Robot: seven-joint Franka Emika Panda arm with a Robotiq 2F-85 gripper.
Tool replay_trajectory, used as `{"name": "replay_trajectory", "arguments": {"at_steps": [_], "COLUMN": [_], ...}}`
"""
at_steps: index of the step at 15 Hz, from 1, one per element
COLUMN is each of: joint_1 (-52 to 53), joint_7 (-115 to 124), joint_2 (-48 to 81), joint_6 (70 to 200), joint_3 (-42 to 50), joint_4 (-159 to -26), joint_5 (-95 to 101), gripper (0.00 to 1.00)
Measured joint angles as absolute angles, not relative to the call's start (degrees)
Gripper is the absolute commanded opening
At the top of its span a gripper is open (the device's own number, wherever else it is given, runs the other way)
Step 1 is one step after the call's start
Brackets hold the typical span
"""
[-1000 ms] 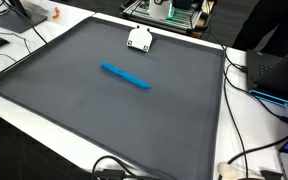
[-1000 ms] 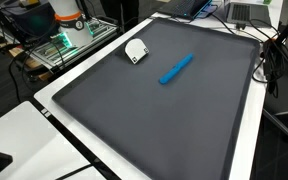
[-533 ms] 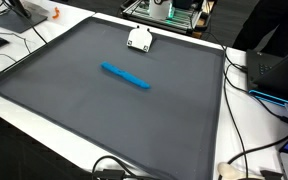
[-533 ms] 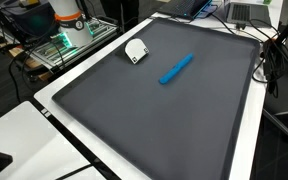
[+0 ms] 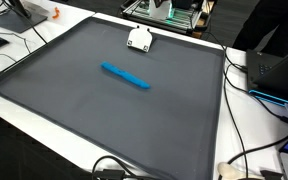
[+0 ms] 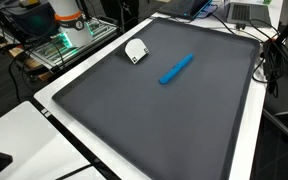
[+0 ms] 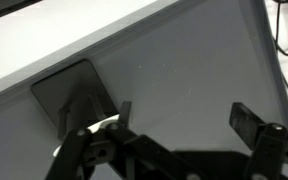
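Blue marker (image 5: 125, 76) shows in both exterior views, gripper (image 7: 183, 112) in wrist view.

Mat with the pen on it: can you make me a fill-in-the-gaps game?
The pen on the mat is coloured ___. The small object near the mat's edge is coloured ___. In the wrist view, the fingers stand apart and hold ___.
Missing words: blue, white, nothing.

In both exterior views, wide free room is left across the dark grey mat (image 5: 94, 115). It is broken only by a slim blue marker pen (image 5: 125, 76) at centre and a small white block (image 5: 139, 39) at the upper edge. The right border is crowded by black cables (image 5: 112, 165).
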State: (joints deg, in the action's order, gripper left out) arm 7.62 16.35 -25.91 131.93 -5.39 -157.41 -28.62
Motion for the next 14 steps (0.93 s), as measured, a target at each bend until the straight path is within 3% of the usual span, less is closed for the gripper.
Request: {"name": "replay_trajectory", "arguments": {"at_steps": [14], "joint_1": [2.7], "joint_7": [31.0], "joint_2": [-11.1], "joint_6": [144.2], "joint_3": [-2.9], "joint_4": [-157.5], "joint_5": [-38.7], "gripper": [1.0]}}
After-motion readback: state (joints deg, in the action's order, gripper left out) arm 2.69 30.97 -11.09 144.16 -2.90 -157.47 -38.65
